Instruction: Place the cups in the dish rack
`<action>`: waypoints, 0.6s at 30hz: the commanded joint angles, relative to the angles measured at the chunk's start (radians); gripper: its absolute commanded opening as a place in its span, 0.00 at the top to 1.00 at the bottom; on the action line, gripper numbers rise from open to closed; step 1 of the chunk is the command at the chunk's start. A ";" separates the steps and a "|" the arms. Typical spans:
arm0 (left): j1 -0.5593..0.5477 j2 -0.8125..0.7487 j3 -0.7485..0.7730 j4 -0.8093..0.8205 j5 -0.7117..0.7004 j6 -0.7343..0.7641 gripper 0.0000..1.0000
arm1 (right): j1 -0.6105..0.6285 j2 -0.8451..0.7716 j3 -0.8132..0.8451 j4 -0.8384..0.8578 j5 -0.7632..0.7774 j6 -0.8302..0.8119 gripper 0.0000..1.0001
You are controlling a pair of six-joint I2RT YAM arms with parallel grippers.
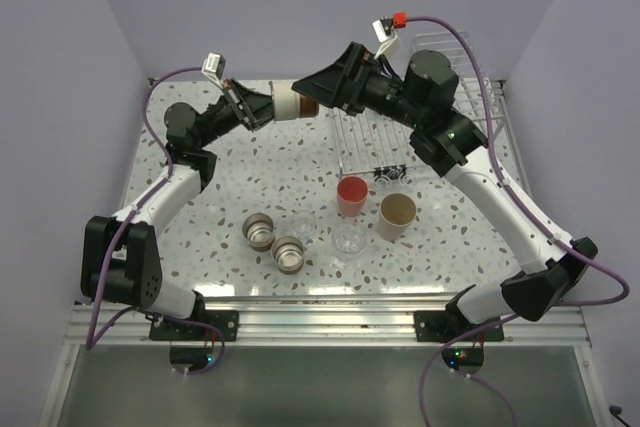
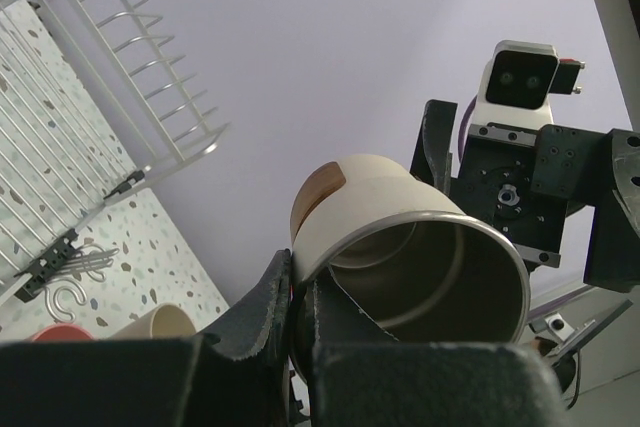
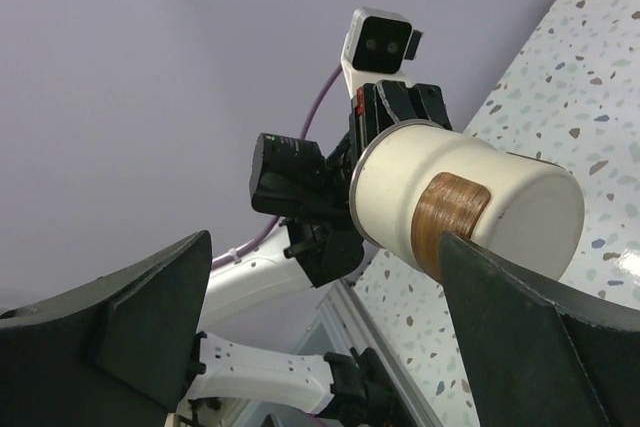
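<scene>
Overhead, we see the left gripper [image 1: 272, 107] closed on the rim of a cream cup [image 1: 290, 105] with a brown band. It holds the cup on its side in the air over the far part of the worktop [image 1: 215, 257]. The right gripper [image 1: 310, 97] faces it from the other side, its fingers spread wide around the cup's closed end. The dish rack [image 1: 445, 97] stands at the far right, partly hidden by the right arm. Upright on the worktop outside the rack stand a red cup [image 1: 352, 195], a beige cup [image 1: 397, 215] just beside it, two clear cups [image 1: 349, 239] and two metal cups [image 1: 260, 230]. From the left wrist, we look into the cream cup's open mouth. The left fingers [image 2: 262, 312] pinch its wall at the rim with almost no gap between them. From the right wrist, both right fingers [image 3: 120, 337] stand far apart and grip nothing. The tip of one lies at the brown band, though we cannot tell whether it touches.
</scene>
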 commanded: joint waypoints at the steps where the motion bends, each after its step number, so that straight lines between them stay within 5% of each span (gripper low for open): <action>1: 0.009 -0.049 0.064 0.021 0.017 0.008 1.00 | -0.026 -0.035 0.015 0.028 0.002 0.003 0.02; 18: 0.031 -0.039 0.124 0.100 0.032 -0.014 1.00 | -0.037 -0.034 0.003 0.011 0.016 -0.014 0.02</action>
